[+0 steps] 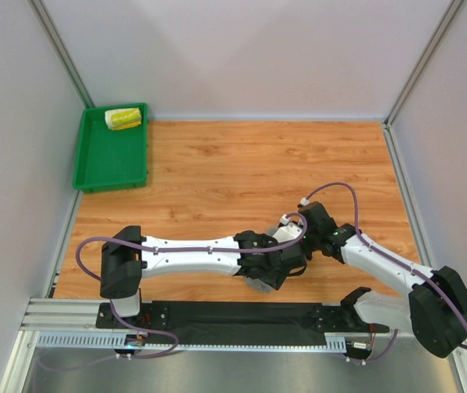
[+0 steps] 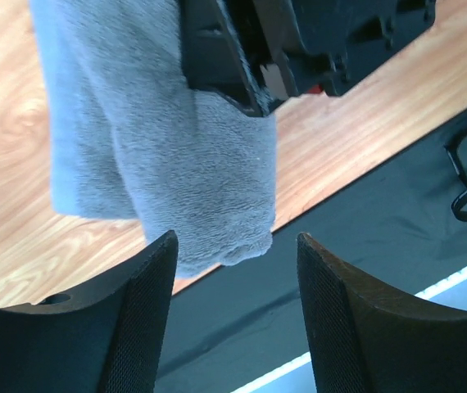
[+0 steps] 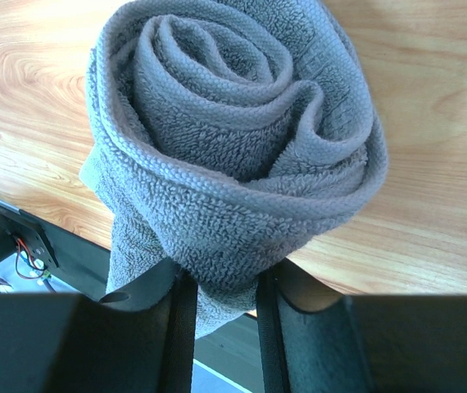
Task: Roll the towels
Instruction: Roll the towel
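Note:
The grey towel point(image 3: 233, 147) is rolled into a spiral. My right gripper point(image 3: 221, 278) is shut on the roll's lower edge and holds it just above the wooden table. In the left wrist view the roll point(image 2: 176, 164) hangs from the right gripper's black body point(image 2: 299, 41). My left gripper point(image 2: 233, 237) is open and empty, with its fingertips just below the roll's end and not touching it. In the top view both grippers meet at the table's near middle, left point(image 1: 278, 266) and right point(image 1: 299, 246), with a bit of grey towel point(image 1: 260, 285) showing. The white-yellow towel point(image 1: 124, 119) lies rolled in the green tray point(image 1: 111, 164).
The green tray stands at the far left corner of the wooden table point(image 1: 242, 172). A black mat strip point(image 1: 217, 315) runs along the near edge, under the left gripper point(image 2: 340, 270). White walls enclose the table on three sides.

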Controlling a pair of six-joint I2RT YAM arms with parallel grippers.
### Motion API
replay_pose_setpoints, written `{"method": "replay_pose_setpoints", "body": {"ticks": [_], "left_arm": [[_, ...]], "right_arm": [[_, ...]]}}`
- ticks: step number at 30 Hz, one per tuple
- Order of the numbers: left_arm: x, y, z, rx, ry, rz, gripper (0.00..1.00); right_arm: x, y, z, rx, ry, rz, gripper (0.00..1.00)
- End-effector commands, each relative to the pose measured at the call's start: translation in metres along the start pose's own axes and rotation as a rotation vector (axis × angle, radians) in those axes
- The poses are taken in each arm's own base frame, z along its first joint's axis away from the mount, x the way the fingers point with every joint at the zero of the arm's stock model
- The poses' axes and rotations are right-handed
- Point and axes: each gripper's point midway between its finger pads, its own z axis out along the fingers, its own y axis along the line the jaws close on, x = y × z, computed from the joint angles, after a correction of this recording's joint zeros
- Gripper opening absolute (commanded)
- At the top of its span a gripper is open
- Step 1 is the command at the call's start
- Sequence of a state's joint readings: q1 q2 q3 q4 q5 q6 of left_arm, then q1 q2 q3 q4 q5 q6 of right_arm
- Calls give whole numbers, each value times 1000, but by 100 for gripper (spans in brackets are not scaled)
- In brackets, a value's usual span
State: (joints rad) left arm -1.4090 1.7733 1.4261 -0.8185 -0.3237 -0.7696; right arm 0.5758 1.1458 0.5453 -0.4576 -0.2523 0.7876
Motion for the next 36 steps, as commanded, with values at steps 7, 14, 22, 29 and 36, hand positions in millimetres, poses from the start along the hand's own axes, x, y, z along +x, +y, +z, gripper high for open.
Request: {"method": "replay_pose_setpoints", "body": {"ticks": [7, 14, 22, 29, 36], "left_arm": [[11, -10, 22, 16, 21, 40, 67], [33, 1, 50, -57, 93, 78, 67], [58, -5, 73, -22, 157, 79, 68], [68, -10, 84, -10, 188, 67, 68], [76, 5, 87, -58, 190, 84, 54]], "right_arm": [[0, -1, -5, 21, 3, -27, 27], [-2, 4, -6, 10, 5, -33, 27], [-1, 6, -8, 3, 11, -32, 27], [-1, 7, -8, 1, 15, -30, 28], [-1, 11, -14, -3, 14, -43, 29]]}}
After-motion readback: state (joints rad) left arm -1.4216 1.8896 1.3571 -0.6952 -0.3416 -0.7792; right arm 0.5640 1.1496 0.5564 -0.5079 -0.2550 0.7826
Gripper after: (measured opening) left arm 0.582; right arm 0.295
